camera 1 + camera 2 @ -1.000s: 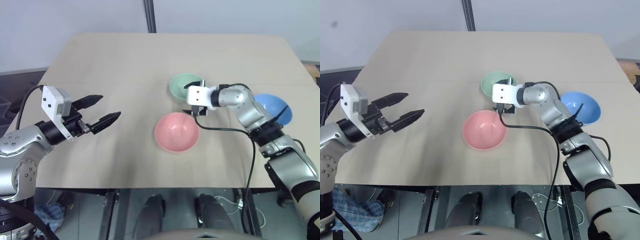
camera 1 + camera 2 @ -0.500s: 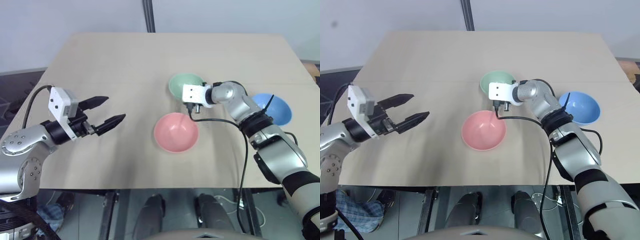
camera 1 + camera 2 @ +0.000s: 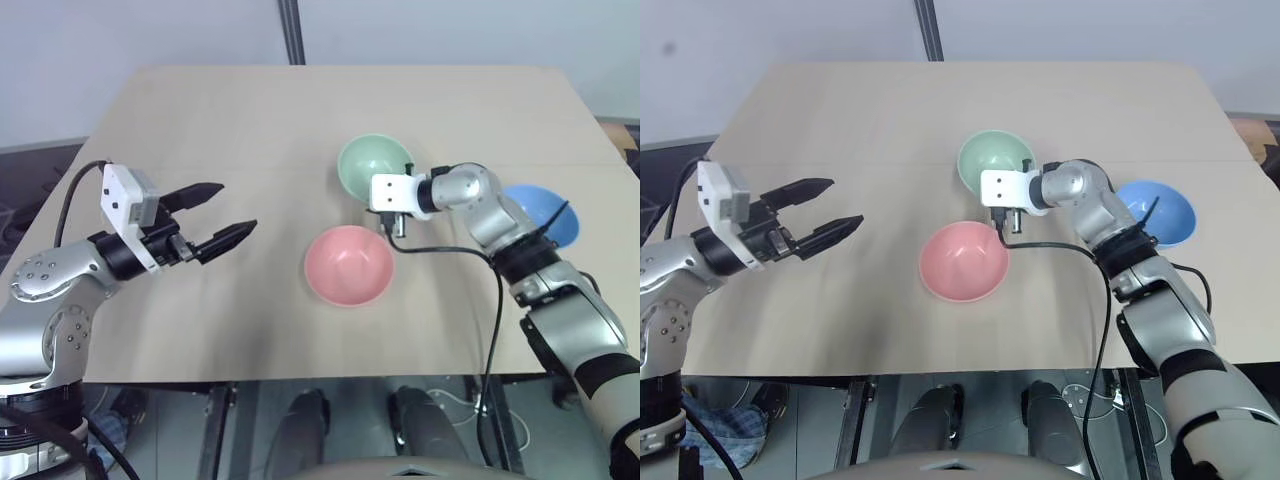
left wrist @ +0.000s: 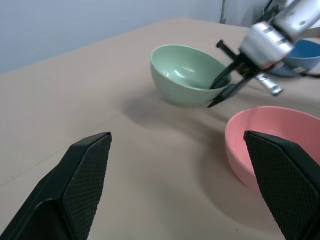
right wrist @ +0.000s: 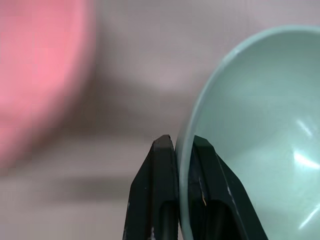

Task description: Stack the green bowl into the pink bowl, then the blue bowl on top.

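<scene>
Counter [image 3: 200,120] first: pink bowl [image 3: 348,265] at centre, green bowl [image 3: 374,168] at its one o'clock, blue bowl [image 3: 545,212] at three o'clock. Right end effector [image 5: 181,150] pinches the green rim; left end effector [image 3: 226,211] hovers wide at nine o'clock.

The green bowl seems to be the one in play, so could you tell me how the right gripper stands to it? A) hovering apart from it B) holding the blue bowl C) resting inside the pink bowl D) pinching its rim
D: the right gripper has its two fingers shut on the rim of the green bowl, one finger inside and one outside.
</scene>
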Robot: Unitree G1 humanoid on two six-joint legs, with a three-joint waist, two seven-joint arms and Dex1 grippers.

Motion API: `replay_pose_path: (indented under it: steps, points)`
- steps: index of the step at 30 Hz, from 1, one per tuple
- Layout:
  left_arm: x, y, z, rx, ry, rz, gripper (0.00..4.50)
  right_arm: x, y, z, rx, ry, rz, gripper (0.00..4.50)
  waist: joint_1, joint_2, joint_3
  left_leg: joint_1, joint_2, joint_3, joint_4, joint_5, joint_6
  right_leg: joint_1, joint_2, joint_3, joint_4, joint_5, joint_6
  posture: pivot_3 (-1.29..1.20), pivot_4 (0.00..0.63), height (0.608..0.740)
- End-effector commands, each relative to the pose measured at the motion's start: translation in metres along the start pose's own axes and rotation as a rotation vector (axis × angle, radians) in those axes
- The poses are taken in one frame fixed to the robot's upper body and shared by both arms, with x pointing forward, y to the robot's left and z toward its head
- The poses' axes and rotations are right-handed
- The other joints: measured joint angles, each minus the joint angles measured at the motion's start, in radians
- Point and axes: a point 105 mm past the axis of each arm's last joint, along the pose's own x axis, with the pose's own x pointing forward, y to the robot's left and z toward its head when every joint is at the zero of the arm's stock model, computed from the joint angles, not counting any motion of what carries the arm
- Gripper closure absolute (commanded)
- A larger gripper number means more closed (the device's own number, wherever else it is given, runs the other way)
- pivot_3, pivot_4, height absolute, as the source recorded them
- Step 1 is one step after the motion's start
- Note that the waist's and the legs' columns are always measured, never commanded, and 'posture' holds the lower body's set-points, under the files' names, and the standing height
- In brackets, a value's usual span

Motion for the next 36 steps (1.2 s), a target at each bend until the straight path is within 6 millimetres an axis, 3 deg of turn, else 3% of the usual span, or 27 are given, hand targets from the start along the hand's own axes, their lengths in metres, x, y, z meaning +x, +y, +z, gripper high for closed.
replay_pose_path:
  steps: [1, 7, 11, 22, 27, 31, 34, 36]
  points:
    - [0.000, 0.002, 0.005, 0.036, -0.024, -0.011, 0.00, -0.028, 0.001, 0.035, -0.055, -0.102, 0.023, 4.48, 0.001, 0.000, 0.000, 0.000, 0.000, 0.000, 0.000, 0.000, 0.000, 0.000, 0.000, 0.000, 0.000, 0.000, 0.000, 0.00, 0.150, 0.740]
    - [0.008, 0.002, 0.001, 0.036, -0.019, -0.047, 0.00, -0.051, 0.052, 0.074, -0.117, -0.199, 0.230, 4.48, 0.003, 0.000, 0.000, 0.000, 0.000, -0.001, 0.000, 0.000, 0.000, 0.000, 0.000, -0.001, 0.000, 0.000, 0.000, 0.00, 0.150, 0.740]
    - [0.014, 0.001, 0.000, 0.031, -0.024, -0.073, 0.00, -0.049, 0.062, 0.087, -0.050, -0.192, 0.255, 4.48, 0.001, 0.000, 0.000, 0.001, 0.000, -0.001, 0.000, 0.000, 0.000, 0.000, 0.000, -0.001, 0.001, 0.000, 0.000, 0.00, 0.150, 0.740]
    - [0.021, 0.002, -0.002, 0.038, -0.011, -0.115, 0.00, -0.050, 0.065, 0.092, 0.017, -0.171, 0.246, 0.56, 0.006, 0.000, 0.000, 0.000, 0.000, -0.001, 0.001, 0.000, 0.000, 0.000, 0.000, -0.002, 0.000, 0.000, 0.000, 0.00, 0.150, 0.740]
    - [0.022, 0.001, 0.000, 0.041, -0.014, -0.129, 0.00, -0.069, 0.068, 0.090, 0.024, -0.185, 0.261, 0.56, 0.008, 0.000, 0.000, 0.000, 0.000, -0.001, 0.001, 0.000, 0.000, 0.000, 0.000, -0.002, 0.000, 0.000, 0.000, 0.00, 0.150, 0.740]
    - [0.023, -0.005, 0.003, 0.036, -0.032, -0.161, 0.00, -0.095, 0.074, 0.073, 0.080, -0.152, 0.254, 0.56, 0.018, 0.000, 0.001, -0.001, 0.000, -0.002, 0.001, 0.000, 0.000, 0.000, -0.001, -0.003, -0.002, 0.000, 0.000, 0.00, 0.150, 0.740]
    - [0.024, -0.008, 0.003, 0.035, -0.033, -0.179, 0.00, -0.108, 0.068, 0.038, 0.219, -0.024, 0.170, 0.56, 0.026, -0.001, 0.001, -0.002, -0.001, -0.002, 0.001, 0.000, 0.000, 0.001, -0.001, -0.003, -0.003, 0.000, 0.000, 0.00, 0.150, 0.740]
    - [0.027, -0.015, 0.005, 0.031, -0.044, -0.223, 0.00, -0.121, 0.069, -0.004, 0.293, 0.143, 0.101, 0.56, 0.026, -0.001, 0.001, -0.001, 0.000, -0.002, 0.001, 0.000, 0.000, 0.001, -0.001, -0.003, -0.003, 0.000, 0.000, 0.00, 0.150, 0.740]
